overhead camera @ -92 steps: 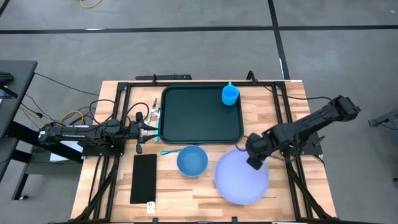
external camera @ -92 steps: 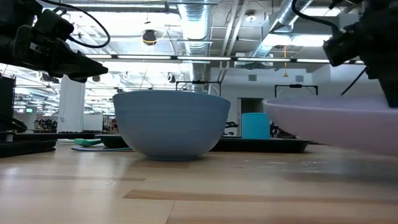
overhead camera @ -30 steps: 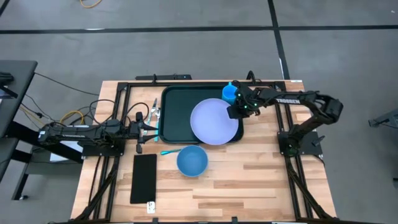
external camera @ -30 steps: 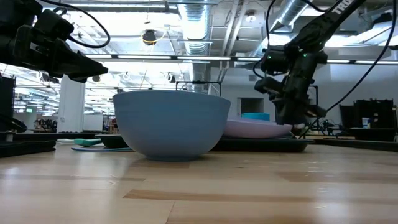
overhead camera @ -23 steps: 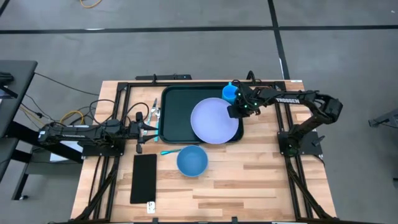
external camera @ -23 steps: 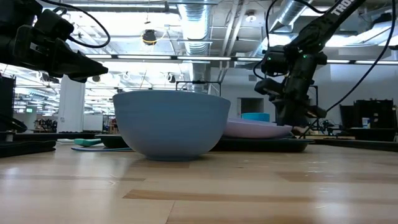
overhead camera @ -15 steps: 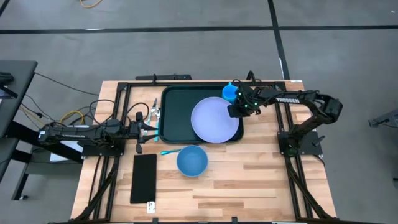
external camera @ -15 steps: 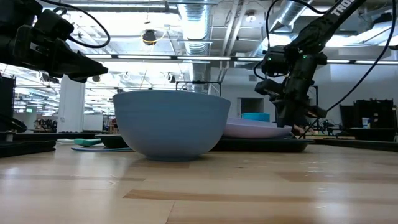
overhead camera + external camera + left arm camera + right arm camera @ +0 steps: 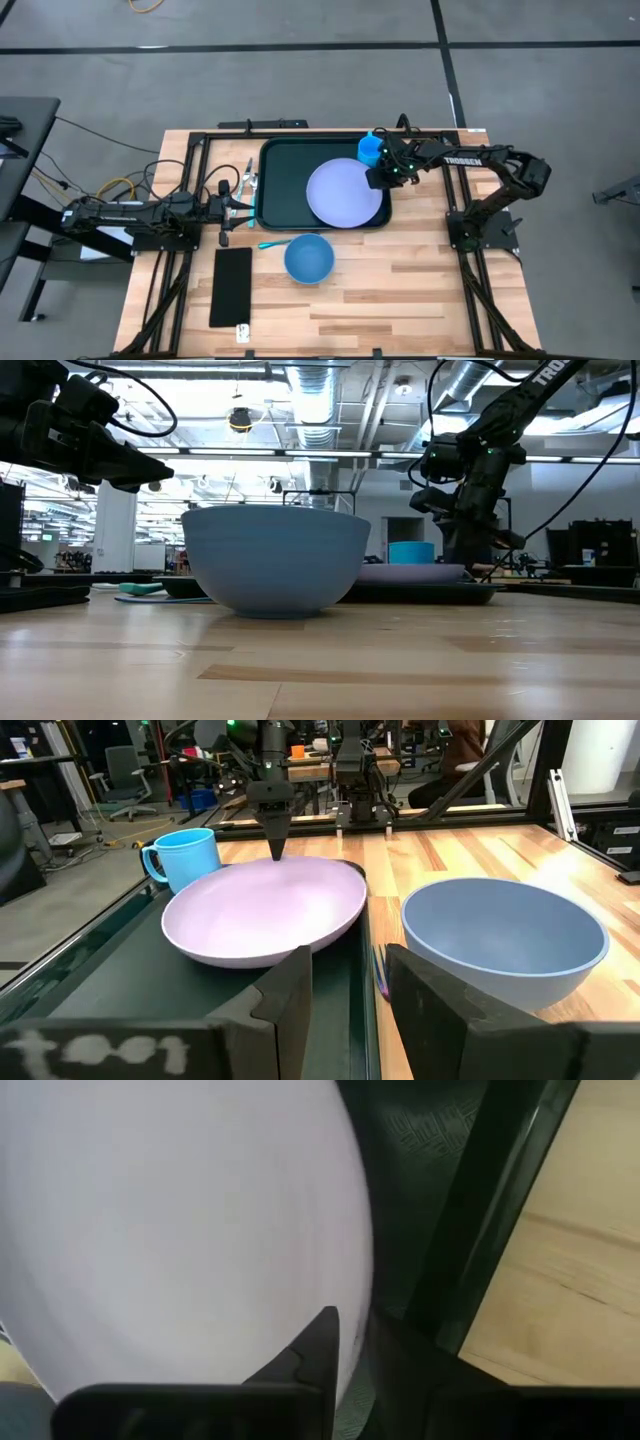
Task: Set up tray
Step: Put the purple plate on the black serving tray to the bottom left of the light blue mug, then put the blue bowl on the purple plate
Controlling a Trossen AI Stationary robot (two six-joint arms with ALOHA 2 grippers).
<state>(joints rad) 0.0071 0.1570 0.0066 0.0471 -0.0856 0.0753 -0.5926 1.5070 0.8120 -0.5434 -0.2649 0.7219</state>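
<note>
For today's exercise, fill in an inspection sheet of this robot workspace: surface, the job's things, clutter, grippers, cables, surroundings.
Surface: wooden table, light planks.
Job's things: tray holds lilac plate and blue cup; blue bowl and teal utensil on the wood in front of the tray.
Clutter: flat black rectangle by the bowl.
Grippers: right gripper at the plate's edge, jaws just parting; left gripper beside the tray, open, empty.
Cables: bundle off the table's left edge.
Surroundings: grey floor with dark lines; person seated behind, in left wrist view.

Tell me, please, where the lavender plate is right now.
In the high view the lavender plate lies on the tray's right half, just below the blue cup, with the right gripper at its edge.
</note>
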